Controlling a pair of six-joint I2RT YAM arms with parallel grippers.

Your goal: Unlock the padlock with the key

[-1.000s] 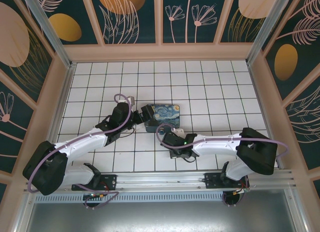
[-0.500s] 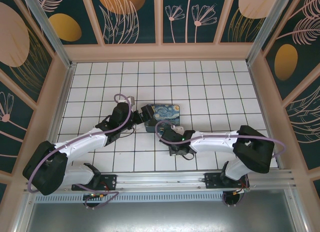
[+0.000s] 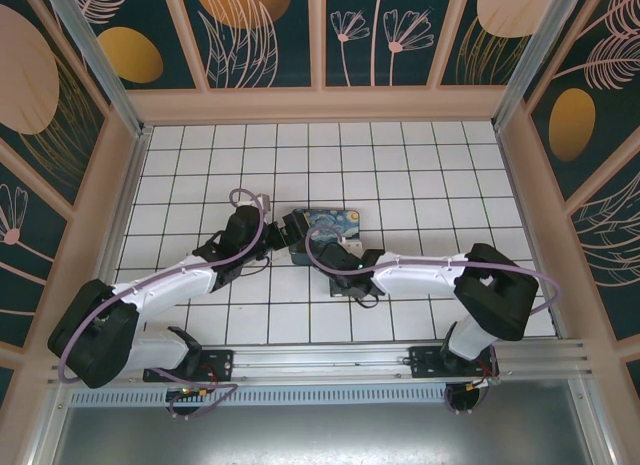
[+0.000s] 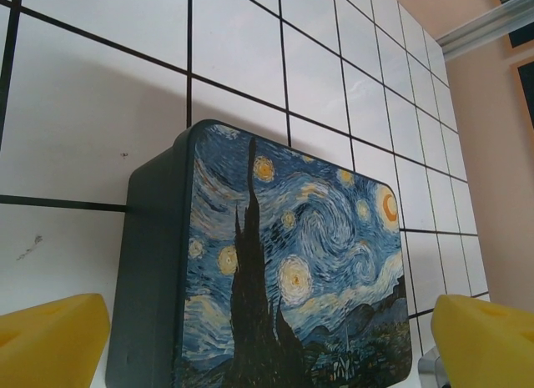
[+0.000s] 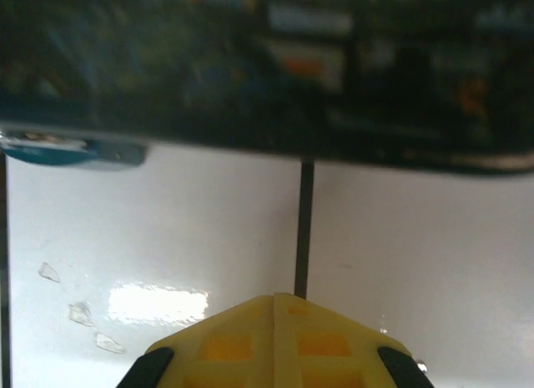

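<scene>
I am looking down on a white tiled table with a black grid [image 3: 420,165], walled by dark floral panels. A flat rectangular box printed with a blue-and-yellow starry-night painting [image 3: 335,223] is lying near the middle. The left gripper [image 3: 292,233] is sitting at the box's left end, and the right gripper [image 3: 335,260] is reaching in at the box's near side.

Through the left wrist camera I am seeing the left gripper spread wide, its yellow fingertips [image 4: 50,338] flanking the box's painted lid [image 4: 284,271] and gripping nothing.

Through the right wrist camera the right gripper [image 5: 275,338] is showing its yellow pads pressed together; I cannot tell whether anything thin is pinched there. The small blue-bodied padlock [image 5: 75,153] is lying blurred against the box's dark wall [image 5: 250,71], off to the left.
</scene>
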